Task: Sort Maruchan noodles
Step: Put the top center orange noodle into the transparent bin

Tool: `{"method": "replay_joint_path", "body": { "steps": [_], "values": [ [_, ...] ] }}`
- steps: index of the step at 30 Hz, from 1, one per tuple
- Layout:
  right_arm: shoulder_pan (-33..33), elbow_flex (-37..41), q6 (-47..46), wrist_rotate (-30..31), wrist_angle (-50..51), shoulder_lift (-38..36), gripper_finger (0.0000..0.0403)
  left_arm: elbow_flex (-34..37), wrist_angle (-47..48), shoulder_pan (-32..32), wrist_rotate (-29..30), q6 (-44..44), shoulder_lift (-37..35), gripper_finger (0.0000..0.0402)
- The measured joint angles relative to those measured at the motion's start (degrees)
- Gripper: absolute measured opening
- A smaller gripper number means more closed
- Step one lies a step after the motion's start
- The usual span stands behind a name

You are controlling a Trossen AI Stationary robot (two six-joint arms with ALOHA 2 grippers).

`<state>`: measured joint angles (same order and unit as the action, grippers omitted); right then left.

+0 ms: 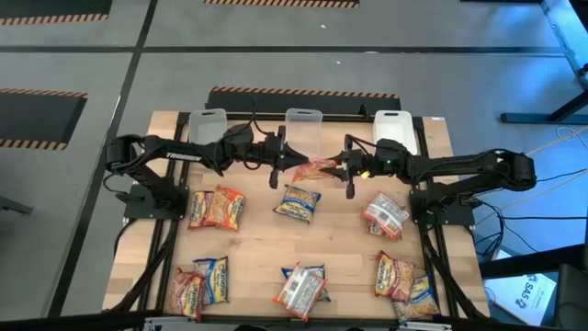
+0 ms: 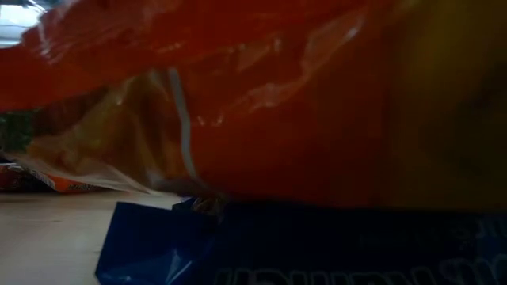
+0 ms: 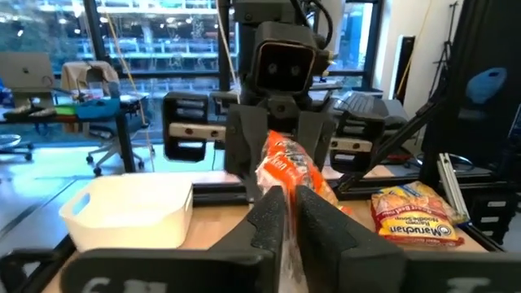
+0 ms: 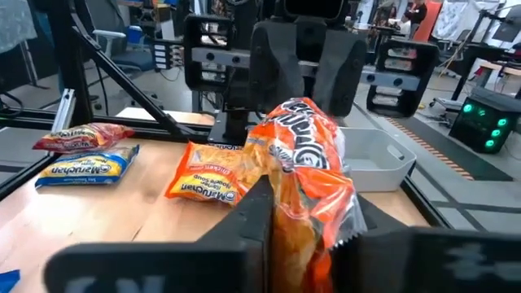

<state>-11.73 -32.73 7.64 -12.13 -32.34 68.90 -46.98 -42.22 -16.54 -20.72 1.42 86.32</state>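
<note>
One pink-orange packet of Maruchan noodles point(image 1: 315, 168) hangs in the air in front of the middle bin point(image 1: 303, 124), between both grippers. My left gripper point(image 1: 292, 165) is shut on its left end and my right gripper point(image 1: 342, 168) on its right end; the two face each other, both level. Other noodle packets lie flat on the table: orange ones point(image 1: 216, 208), a yellow one point(image 1: 297, 203), a white-red one point(image 1: 385, 215), and mixed heaps along the near edge point(image 1: 200, 283) point(image 1: 301, 287) point(image 1: 404, 278). My left gripper pinches the packet's left end point(image 3: 286, 199) between its two fingers point(image 3: 269, 228), coming level from the table's left. The packet stands on edge, lifted clear of the table. My right gripper pinches the packet's right end point(image 4: 305, 220) between its two fingers point(image 4: 254, 220), coming level from the table's right. The crinkled wrapper bulges beyond the fingers toward the other gripper, clear of the table.
Three pale bins stand along the far edge: left point(image 1: 208, 124), middle and right point(image 1: 393, 124). In the low view an orange packet point(image 2: 301, 95) and a blue one point(image 2: 238, 245) lie right before the camera and hide the table. Bare wood shows between the packet groups.
</note>
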Motion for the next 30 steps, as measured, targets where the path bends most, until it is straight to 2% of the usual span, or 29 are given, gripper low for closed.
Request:
{"method": "replay_joint_path", "body": {
  "steps": [5,8,16,20,30],
  "values": [
    [-0.05,0.0,0.45,3.87,-0.16,0.0,0.0057,-0.03,5.58,-2.49,0.45,-0.12,-4.14,0.0064],
    [-0.97,0.0,1.54,4.63,-0.43,0.0,0.0055,-0.04,13.3,-4.54,1.11,-0.73,-8.35,0.0075],
    [-9.82,-0.05,3.34,4.98,-2.4,0.45,0.0056,-0.07,32.11,-7.75,4.01,-5.01,-18.09,0.0079],
    [-15.69,-3.07,3.32,-0.18,-2.18,4.24,0.0055,-0.07,34.89,-7.94,4.04,-5.68,-19.52,0.0079],
    [-26.41,-14.87,3.81,-11.19,-2.42,20.48,0.0056,-0.05,36.22,-6.29,3.99,-5.69,-19.73,0.0079]
  ]
}}
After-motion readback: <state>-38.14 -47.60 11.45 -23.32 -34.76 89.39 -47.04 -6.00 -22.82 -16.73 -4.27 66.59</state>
